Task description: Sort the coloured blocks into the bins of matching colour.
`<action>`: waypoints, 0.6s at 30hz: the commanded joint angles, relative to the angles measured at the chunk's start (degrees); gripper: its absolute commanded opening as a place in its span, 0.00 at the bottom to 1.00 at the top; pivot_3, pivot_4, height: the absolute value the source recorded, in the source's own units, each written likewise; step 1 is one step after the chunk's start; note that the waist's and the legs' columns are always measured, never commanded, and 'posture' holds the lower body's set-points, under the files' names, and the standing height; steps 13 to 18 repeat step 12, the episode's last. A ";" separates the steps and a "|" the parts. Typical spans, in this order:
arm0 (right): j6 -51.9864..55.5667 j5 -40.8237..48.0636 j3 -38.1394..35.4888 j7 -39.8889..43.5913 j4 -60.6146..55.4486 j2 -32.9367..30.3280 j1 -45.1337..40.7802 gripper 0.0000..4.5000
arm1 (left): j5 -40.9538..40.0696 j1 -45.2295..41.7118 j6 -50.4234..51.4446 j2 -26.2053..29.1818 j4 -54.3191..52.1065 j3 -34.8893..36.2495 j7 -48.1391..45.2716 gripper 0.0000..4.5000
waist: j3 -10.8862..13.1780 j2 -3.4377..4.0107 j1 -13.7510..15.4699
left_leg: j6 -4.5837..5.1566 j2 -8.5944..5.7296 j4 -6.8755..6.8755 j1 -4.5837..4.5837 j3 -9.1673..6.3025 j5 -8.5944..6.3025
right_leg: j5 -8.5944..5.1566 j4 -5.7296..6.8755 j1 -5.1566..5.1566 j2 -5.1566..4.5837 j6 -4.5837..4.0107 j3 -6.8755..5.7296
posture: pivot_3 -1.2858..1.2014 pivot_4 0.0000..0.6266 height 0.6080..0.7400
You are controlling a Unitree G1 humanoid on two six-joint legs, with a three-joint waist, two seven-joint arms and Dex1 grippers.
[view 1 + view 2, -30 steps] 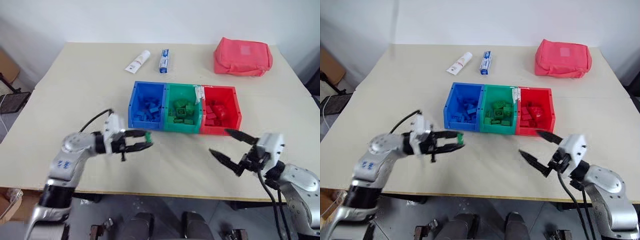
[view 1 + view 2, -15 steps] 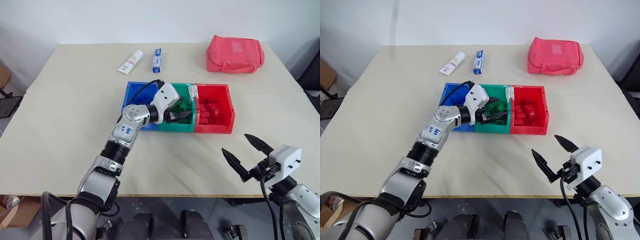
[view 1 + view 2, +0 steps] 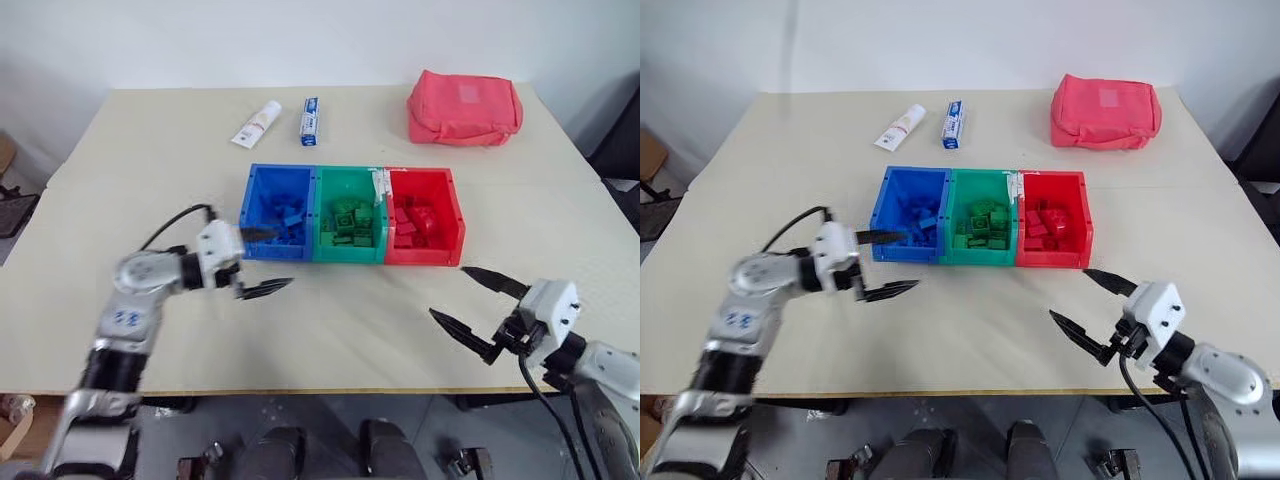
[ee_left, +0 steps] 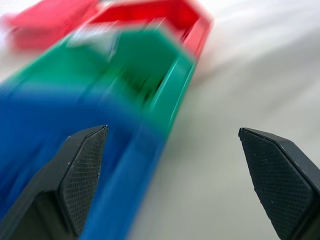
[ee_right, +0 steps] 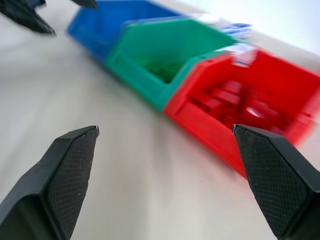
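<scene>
Bins (image 3: 352,257) frame centre on worktop (image 3: 150,160), blocks (image 3: 350,222) inside. Left gripper (image 3: 262,262) fingers wide apart, empty, beside blue bin. Right gripper (image 3: 478,308) fingers wide, empty, lower right.

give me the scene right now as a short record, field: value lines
surface: table
bins: blue bin, green bin, red bin, joined in a row
blocks: each bin holds blocks of its own colour
left tool: open, holding nothing, in front of the blue bin
right tool: open, holding nothing, over the table's near edge
far side: two tubes, red pouch
</scene>
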 commanded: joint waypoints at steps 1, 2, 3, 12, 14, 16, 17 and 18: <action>-1.68 0.34 2.35 5.49 3.04 -1.95 -2.12 1.00 | -2.71 5.11 0.20 3.35 -5.07 4.42 -1.22 0.99 | 0.00 0.00 0.67 | 0.00 -0.01 0.00 0.00 -0.03 0.00 | 0.00 -0.03 0.04 0.00 0.00 -0.02 | 0.52 0.24 1.00; -1.76 0.02 3.38 6.68 4.20 -2.43 -3.03 1.00 | -3.35 7.55 0.90 4.43 -5.35 5.83 -1.42 0.99 | -0.01 0.01 0.88 | 0.01 -0.03 0.00 0.00 -0.02 -0.01 | 0.00 -0.05 0.04 -0.02 0.00 -0.01 | 0.52 0.24 1.00; -2.14 -0.52 4.46 7.82 5.46 -2.87 -4.18 1.00 | -3.72 9.88 1.72 5.10 -5.18 7.49 -0.87 0.99 | -0.01 0.01 0.93 | 0.02 -0.04 0.01 0.01 -0.02 -0.01 | 0.01 -0.07 0.07 -0.03 -0.01 -0.02 | 0.52 0.24 1.00; -2.88 -1.82 5.20 5.36 10.61 -0.64 -10.09 1.00 | -0.84 13.77 4.99 2.99 -7.82 7.83 7.47 0.99 | 0.00 0.00 1.42 | 0.02 -0.02 0.04 -0.01 -0.03 -0.03 | 0.01 -0.14 0.10 -0.03 -0.01 -0.06 | 0.52 0.24 1.00; -2.88 -1.82 5.20 5.36 10.61 -0.64 -10.09 1.00 | -0.84 13.77 4.99 2.99 -7.82 7.83 7.47 0.99 | 0.00 0.00 1.42 | 0.02 -0.02 0.04 -0.01 -0.03 -0.03 | 0.01 -0.14 0.10 -0.03 -0.01 -0.06 | 0.52 0.24 1.00; -2.88 -1.82 5.20 5.36 10.61 -0.64 -10.09 1.00 | -0.84 13.77 4.99 2.99 -7.82 7.83 7.47 0.99 | 0.00 0.00 1.42 | 0.02 -0.02 0.04 -0.01 -0.03 -0.03 | 0.01 -0.14 0.10 -0.03 -0.01 -0.06 | 0.52 0.24 1.00; -2.88 -1.82 5.20 5.36 10.61 -0.64 -10.09 1.00 | -0.84 13.77 4.99 2.99 -7.82 7.83 7.47 0.99 | 0.00 0.00 1.42 | 0.02 -0.02 0.04 -0.01 -0.03 -0.03 | 0.01 -0.14 0.10 -0.03 -0.01 -0.06 | 0.52 0.24 1.00; -2.88 -1.82 5.20 5.36 10.61 -0.64 -10.09 1.00 | -0.84 13.77 4.99 2.99 -7.82 7.83 7.47 0.99 | 0.00 0.00 1.42 | 0.02 -0.02 0.04 -0.01 -0.03 -0.03 | 0.01 -0.14 0.10 -0.03 -0.01 -0.06 | 0.52 0.24 1.00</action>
